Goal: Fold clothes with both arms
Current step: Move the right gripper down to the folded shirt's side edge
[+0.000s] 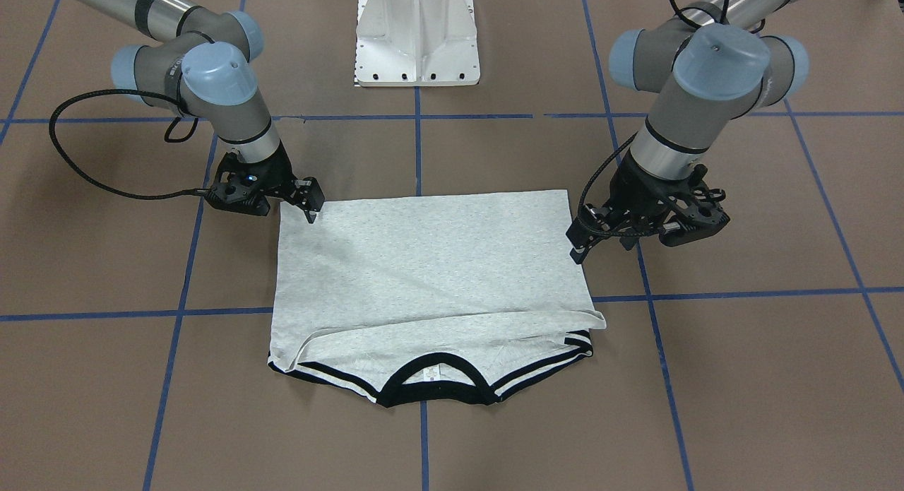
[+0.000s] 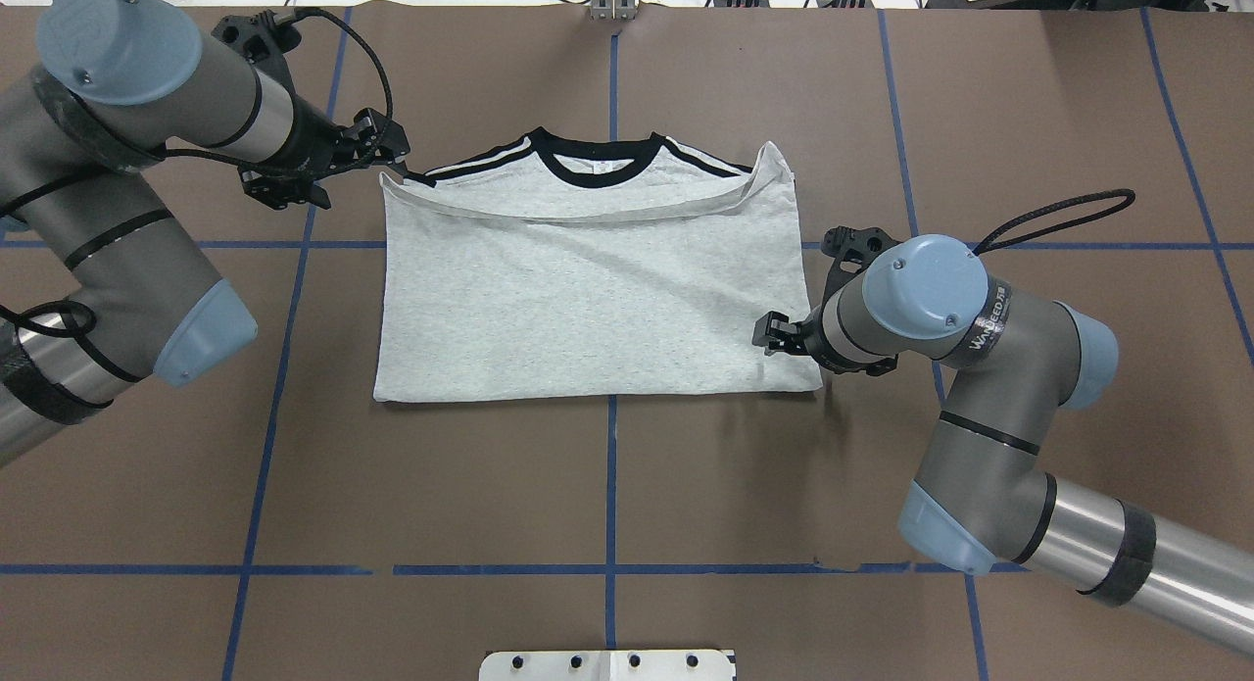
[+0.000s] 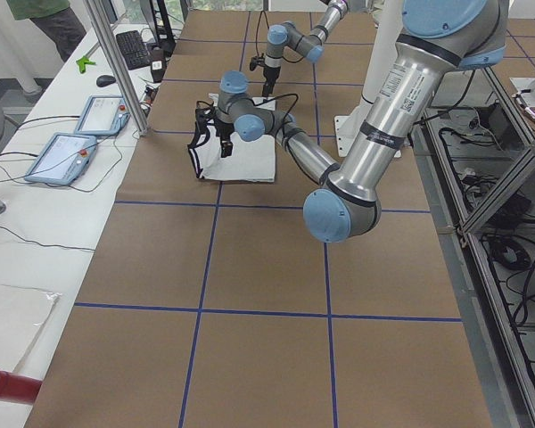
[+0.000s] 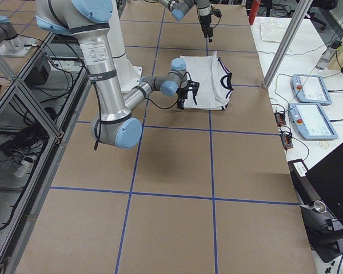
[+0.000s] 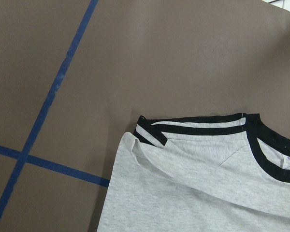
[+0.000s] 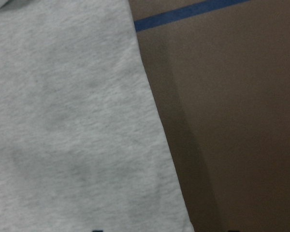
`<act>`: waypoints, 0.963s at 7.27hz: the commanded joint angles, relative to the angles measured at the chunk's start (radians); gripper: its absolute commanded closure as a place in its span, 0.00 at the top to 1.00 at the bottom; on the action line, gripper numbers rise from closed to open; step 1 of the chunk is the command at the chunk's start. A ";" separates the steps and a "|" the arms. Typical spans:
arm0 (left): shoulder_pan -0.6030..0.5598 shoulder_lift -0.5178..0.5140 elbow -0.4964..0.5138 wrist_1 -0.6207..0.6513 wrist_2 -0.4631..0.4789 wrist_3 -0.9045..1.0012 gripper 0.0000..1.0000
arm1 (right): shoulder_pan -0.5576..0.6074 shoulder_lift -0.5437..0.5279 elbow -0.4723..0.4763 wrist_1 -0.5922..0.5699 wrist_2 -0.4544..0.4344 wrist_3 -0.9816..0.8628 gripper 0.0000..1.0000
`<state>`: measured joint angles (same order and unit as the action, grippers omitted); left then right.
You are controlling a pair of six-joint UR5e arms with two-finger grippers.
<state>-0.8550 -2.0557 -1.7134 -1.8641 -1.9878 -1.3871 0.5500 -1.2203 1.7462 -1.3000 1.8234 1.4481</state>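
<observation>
**Overhead exterior: grippers off the shirt at opposite corners**

The left gripper (image 2: 392,147) hangs above the far-left corner of the shirt (image 2: 588,309). Its jaws look parted and empty, and its wrist view sees that corner from well up. The right gripper (image 2: 772,333) sits low, just beside the near-right corner at the fold. Its wrist view shows a flat cloth edge and bare table with nothing pinched, and its jaws stand wide open.

The shirt lies about mid-table (image 2: 627,485), folded once. The hem (image 2: 588,211) rests across the shoulders, just short of the collar (image 2: 598,162), with the stripes (image 2: 480,162) showing beyond it. The hem is not square: its far-right corner overshoots the shoulder and its far-left corner curls.

The diagonal stance likely suits either squaring that hem or starting a crosswise fold. Each gripper is near an edge it can take from outside.

Both side edges run fairly straight, with bare table beside them for a low approach. The pedestal (image 1: 418,35) stands well apart from the fold. The arms are also well apart from each other, so a sweep across the cloth has room.
</observation>
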 commanded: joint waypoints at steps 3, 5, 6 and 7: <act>0.001 0.005 0.000 -0.001 0.004 0.000 1.00 | -0.007 0.001 -0.004 -0.004 0.005 0.000 0.73; 0.001 0.003 0.000 -0.001 0.004 0.000 1.00 | -0.012 0.005 -0.019 -0.002 0.005 0.000 0.43; 0.002 0.003 0.000 -0.001 0.004 0.000 1.00 | -0.010 0.002 -0.017 -0.002 0.008 -0.005 0.21; 0.002 0.003 -0.002 -0.001 0.004 0.000 1.00 | -0.005 0.002 -0.010 -0.002 0.007 -0.005 0.00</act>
<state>-0.8535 -2.0523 -1.7139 -1.8653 -1.9835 -1.3867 0.5411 -1.2172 1.7311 -1.3026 1.8300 1.4451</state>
